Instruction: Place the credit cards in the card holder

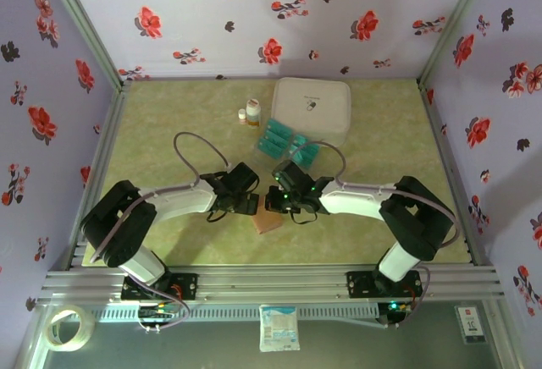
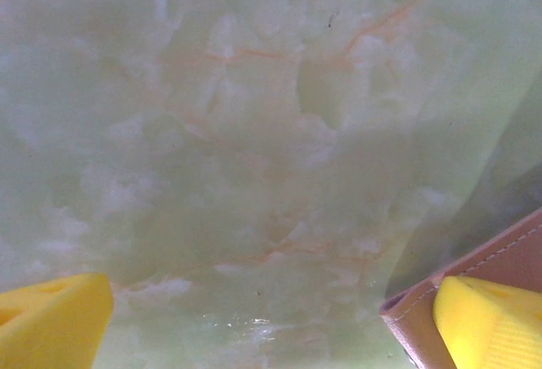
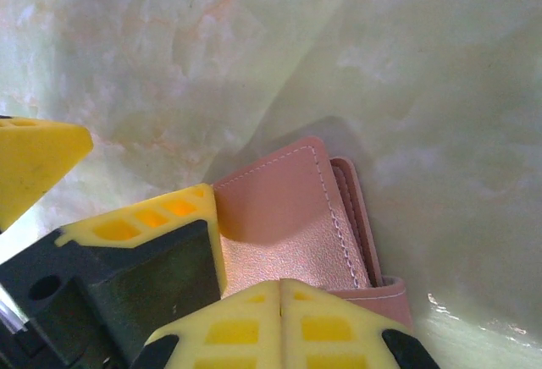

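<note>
**A:** What lies past the jaws?

**B:** A large white zipped case with rounded corners (image 1: 312,107). It sits flat at the far side of the pale green marbled surface (image 1: 169,115), well apart from both jaws.

**A:** Anything beside it?

**B:** Yes, a small bottle with a white cap (image 1: 252,108) stands upright to its left. A smaller white vial (image 1: 242,116) is just beside that.

**A:** And on the near side of the jaws?

**B:** There is a grey metal rail (image 1: 271,283). Past the rail, a roll of clear tape (image 1: 65,328) lies flat, far to the left. A white paper packet (image 1: 279,328) is roughly in line with the jaws.

**A:** What surrounds them?

**B:** Lilac walls printed with red and dark flowers (image 1: 254,13).
</note>
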Tool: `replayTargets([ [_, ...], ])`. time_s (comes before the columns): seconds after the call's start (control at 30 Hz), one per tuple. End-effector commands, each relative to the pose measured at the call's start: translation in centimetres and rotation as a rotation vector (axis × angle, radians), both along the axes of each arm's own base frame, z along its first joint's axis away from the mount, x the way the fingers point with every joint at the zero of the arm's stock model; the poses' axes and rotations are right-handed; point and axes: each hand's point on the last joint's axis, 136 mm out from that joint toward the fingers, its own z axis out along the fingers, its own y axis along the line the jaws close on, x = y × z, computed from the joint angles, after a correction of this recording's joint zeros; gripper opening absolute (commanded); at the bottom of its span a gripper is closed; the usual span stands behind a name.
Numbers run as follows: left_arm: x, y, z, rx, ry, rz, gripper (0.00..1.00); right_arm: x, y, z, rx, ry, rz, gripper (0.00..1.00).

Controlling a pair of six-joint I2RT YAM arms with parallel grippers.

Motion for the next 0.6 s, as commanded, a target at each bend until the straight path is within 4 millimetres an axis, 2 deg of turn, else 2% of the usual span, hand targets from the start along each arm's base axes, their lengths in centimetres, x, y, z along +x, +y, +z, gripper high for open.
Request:
replayTargets([
  [0.0,-1.5,1.5,-2.5,0.101,0.065,-0.014,1.00,-0.1,1.0,-0.2,0.016,-0.001,0.027,0.00],
  [0.33,-1.6,1.4,-2.8,0.101,0.069,-0.013,1.00,-1.0,1.2,-1.8,0.003,0.029,0.037,0.00],
  [0.57,-1.7,1.5,-3.0,0.106,0.073,-0.015,1.00,-2.4,0.2,-3.1,-0.013,0.047,0.021,0.00],
])
